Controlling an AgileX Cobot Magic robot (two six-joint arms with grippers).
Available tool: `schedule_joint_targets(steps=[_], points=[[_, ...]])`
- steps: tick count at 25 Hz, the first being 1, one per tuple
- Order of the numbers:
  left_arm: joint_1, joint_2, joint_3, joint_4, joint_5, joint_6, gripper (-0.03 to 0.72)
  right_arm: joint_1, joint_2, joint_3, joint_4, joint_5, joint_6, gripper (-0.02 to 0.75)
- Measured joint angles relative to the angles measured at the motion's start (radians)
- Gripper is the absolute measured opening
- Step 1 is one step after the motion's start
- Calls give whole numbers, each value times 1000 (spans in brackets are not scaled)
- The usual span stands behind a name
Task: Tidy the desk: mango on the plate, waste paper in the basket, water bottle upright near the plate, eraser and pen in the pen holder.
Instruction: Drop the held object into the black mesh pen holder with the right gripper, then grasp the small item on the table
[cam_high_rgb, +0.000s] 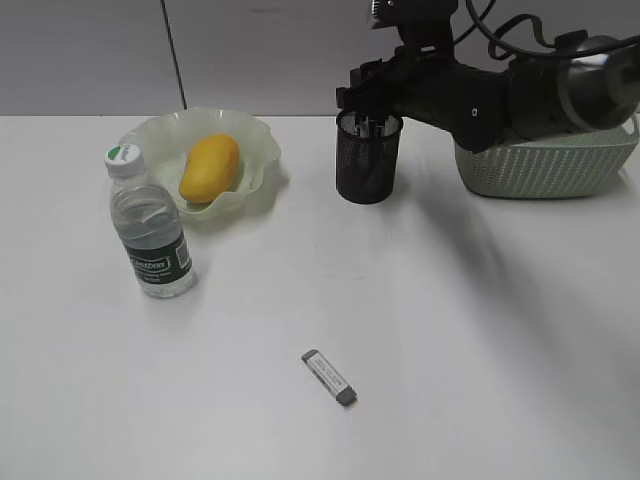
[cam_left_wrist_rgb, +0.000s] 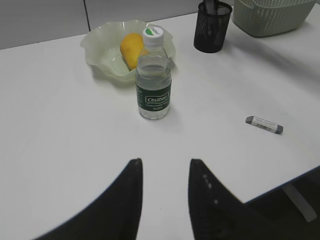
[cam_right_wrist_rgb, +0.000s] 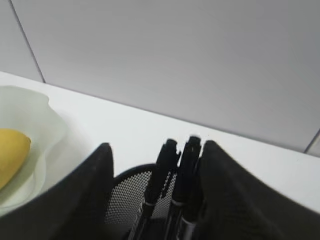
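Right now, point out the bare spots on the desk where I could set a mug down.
The desk is bare across its right front, between the eraser and the basket, and left of the eraser in front of the water bottle. The back is crowded: bottle against plate with the mango, and the right gripper over the pen holder.

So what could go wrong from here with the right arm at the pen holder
The right gripper has its fingers straddling the pen holder's rim with pens between them; pulling away carelessly could snag a pen or tip the holder. The eraser lies flat on the desk, so it may slide when pinched. The bottle stands close to the plate and could be knocked.
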Motion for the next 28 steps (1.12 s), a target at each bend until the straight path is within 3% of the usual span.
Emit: schedule_joint_targets(steps=[3, 6, 10, 16, 22, 28], points=[[0, 0, 0, 0, 0, 0, 239, 0, -46, 0, 5, 114, 0, 506], [0, 0, 0, 0, 0, 0, 239, 0, -177, 2, -10, 332, 0, 517], [0, 0, 0, 0, 0, 0, 239, 0, -403, 31, -107, 746, 0, 452], [0, 0, 0, 0, 0, 0, 239, 0, -814, 266, -126, 1300, 3, 347], [0, 33, 0, -9, 0, 0, 239, 0, -1343, 569, -121, 1523, 44, 330], [0, 314, -7, -20, -11, 0, 241, 0, -1833, 746, -121, 1573, 64, 330]])
